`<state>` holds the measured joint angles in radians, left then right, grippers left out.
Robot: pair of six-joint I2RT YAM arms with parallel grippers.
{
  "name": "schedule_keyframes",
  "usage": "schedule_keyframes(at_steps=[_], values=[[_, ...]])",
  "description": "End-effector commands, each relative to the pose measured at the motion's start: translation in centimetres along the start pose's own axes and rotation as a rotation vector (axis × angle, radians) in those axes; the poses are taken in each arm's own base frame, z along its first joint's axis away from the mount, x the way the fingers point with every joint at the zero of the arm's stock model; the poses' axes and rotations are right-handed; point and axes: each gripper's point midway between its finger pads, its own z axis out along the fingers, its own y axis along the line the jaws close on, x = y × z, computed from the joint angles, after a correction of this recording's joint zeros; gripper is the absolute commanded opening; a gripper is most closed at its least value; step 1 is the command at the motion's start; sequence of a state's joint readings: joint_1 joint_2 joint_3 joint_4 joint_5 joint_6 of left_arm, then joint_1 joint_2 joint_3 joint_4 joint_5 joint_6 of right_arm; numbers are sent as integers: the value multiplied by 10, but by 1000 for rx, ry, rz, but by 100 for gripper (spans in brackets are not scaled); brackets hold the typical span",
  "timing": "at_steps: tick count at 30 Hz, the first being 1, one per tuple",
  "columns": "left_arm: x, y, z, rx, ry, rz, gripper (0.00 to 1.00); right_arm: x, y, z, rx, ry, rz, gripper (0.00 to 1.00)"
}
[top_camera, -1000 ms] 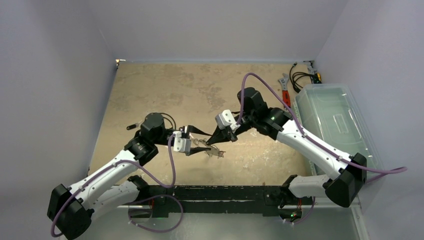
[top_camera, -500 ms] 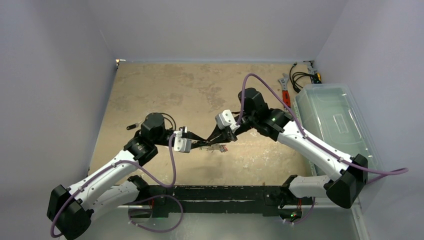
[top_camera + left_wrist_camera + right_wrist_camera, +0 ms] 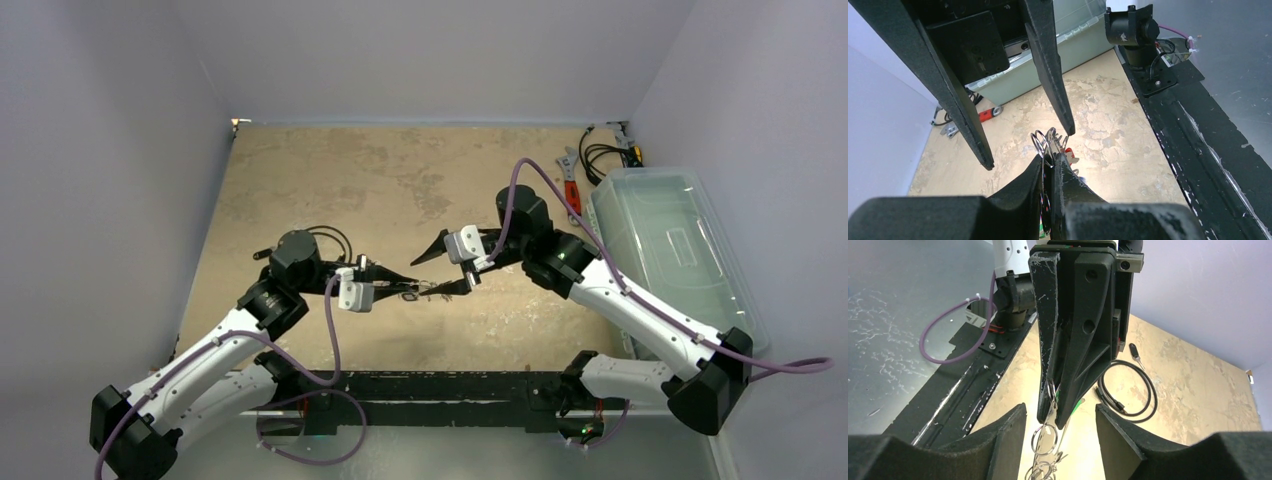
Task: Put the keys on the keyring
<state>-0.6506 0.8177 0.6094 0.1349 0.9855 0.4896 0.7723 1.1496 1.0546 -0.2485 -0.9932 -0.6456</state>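
My left gripper (image 3: pixel 408 290) is shut on the keyring (image 3: pixel 420 290) and holds it above the table. In the left wrist view its fingertips (image 3: pixel 1060 165) pinch the silvery rings (image 3: pixel 1040 141), and a key with a red head (image 3: pixel 1069 152) hangs just past them. My right gripper (image 3: pixel 417 279) is open, one finger on each side of the bunch and touching nothing. In the right wrist view a silvery ring (image 3: pixel 1032 440) dangles below the left gripper (image 3: pixel 1052 421), between the right gripper's (image 3: pixel 1059 408) spread fingers. A green key head (image 3: pixel 1077 404) peeks out behind it.
A black coiled cable (image 3: pixel 337 234) and a small black-handled screwdriver (image 3: pixel 263 254) lie behind the left arm. A clear plastic bin (image 3: pixel 670 240) stands along the right wall, with a red-handled wrench (image 3: pixel 571 190) beside it. The black base rail (image 3: pixel 440 385) runs along the near edge.
The left gripper has shut on the keyring. The right gripper has let go and opened. The bunch now hangs from the left gripper alone.
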Motion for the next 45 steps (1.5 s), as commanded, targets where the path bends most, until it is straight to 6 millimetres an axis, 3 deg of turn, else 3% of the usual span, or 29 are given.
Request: schedule_keyframes(at_steps=[1,5,11,32,36,37,41,45], values=[[-22,10,0,-20,-46,78,0,-11,-5,-1,33,-36,-38,54],[-21,10,0,-19,-43,71,0,-13,-2,1,9,-49,-29,42],[-20,10,0,-17,-41,66,0,-16,1,1,-8,-64,-29,30],[-21,9,-1,-17,-39,63,0,-11,-1,4,-14,-51,-1,19],[-21,9,-2,-26,-37,68,0,-15,-4,4,-3,-57,-8,9],[-23,10,-3,-31,-37,72,2,-16,-5,3,4,-59,-7,6],[-26,12,-7,-64,-31,94,32,-19,-10,2,34,-60,-3,0],[-28,13,-12,-91,-23,116,43,-23,-11,0,51,-74,-17,0]])
